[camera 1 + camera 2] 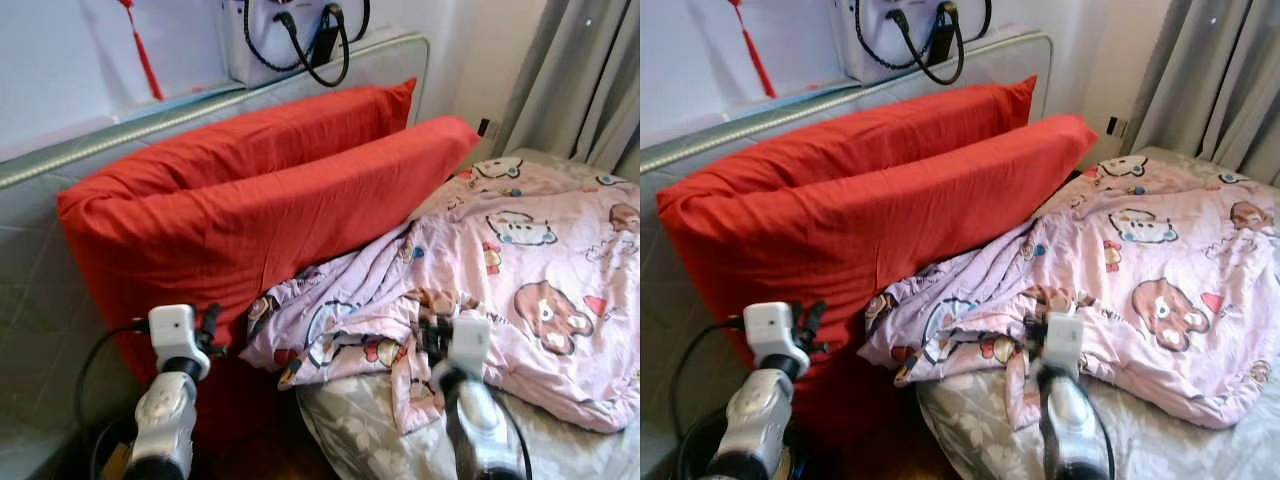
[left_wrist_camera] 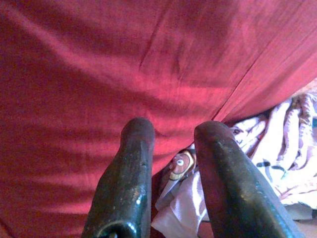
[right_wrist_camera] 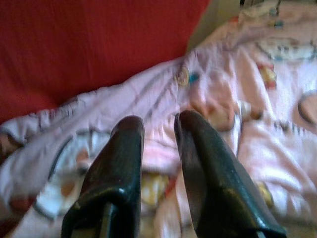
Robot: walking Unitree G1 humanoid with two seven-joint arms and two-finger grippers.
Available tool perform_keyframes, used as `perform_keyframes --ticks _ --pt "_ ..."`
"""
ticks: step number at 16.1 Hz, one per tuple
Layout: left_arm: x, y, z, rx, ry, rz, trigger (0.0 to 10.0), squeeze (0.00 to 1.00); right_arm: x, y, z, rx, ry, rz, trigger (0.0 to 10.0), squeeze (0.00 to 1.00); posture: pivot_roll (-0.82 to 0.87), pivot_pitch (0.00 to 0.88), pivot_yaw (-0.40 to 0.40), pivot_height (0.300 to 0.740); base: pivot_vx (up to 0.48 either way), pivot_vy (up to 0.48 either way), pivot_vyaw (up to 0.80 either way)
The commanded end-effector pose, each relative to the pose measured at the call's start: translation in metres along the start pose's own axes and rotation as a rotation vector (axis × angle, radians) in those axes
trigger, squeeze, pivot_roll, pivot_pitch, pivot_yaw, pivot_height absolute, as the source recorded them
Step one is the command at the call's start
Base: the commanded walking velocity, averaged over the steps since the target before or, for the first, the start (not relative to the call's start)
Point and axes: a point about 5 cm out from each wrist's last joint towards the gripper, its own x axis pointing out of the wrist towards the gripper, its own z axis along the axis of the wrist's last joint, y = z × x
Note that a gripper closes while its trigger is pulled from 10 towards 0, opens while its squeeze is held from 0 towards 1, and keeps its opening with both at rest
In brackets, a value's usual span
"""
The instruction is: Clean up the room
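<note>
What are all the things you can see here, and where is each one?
Long red fabric pillows: two, red, leaning against the headboard.
Crumpled pink cartoon-print quilt: one, pink, spread on the bed, its edge against the pillows.
Grey floral bedsheet: one, grey, under the quilt.
Padded grey headboard: one, grey, behind the pillows.
White handbag with black straps: one, on top of the headboard.
Red hanging tassel: one, on the wall.
Grey curtain: one, far right.
Left hand: open, near the pillows.
Right hand: open, over the quilt.
</note>
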Motion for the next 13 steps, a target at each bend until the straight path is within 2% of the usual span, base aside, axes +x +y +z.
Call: perform_keyframes --ticks 1,4,9,13 --pt "-0.003 -0.004 0.0 -0.006 -0.011 -0.005 10.0 0.0 0.0 0.002 0.007 -0.009 -0.048 0.016 10.0 0.0 0.0 0.0 0.004 0.74 0.0 0.0 0.0" --pt "0.001 -0.011 0.001 -0.017 0.001 -0.029 10.0 0.0 -0.006 0.002 0.004 -0.054 -0.049 0.047 10.0 0.0 -0.01 0.0 0.002 0.74 0.0 0.0 0.0" --pt "0.005 -0.014 0.004 -0.028 0.019 -0.048 10.0 0.0 -0.001 -0.001 0.012 -0.074 -0.045 0.038 10.0 0.0 -0.01 0.0 0.002 0.74 0.0 0.0 0.0" --pt "0.006 -0.015 0.004 -0.031 0.028 -0.06 10.0 0.0 -0.002 0.004 0.008 -0.074 -0.022 0.032 10.0 0.0 -0.01 0.0 0.0 0.686 0.0 0.0 0.0"
